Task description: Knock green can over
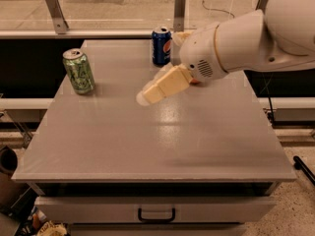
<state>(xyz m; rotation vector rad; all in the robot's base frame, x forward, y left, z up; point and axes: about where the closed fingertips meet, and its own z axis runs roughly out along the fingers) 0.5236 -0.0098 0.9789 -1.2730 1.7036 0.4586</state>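
Note:
The green can (78, 71) stands upright near the left edge of the grey table (152, 136); it is light green with dark scribbled markings and a silver top. My gripper (146, 97) reaches in from the right on a big white arm and hovers over the middle of the table, to the right of the green can and apart from it. Its cream fingers point left toward the can.
A dark blue Pepsi can (161, 45) stands at the back of the table, just behind my arm. The arm hides what lies behind it at the back right. A drawer with a handle (156, 215) is under the table's front edge.

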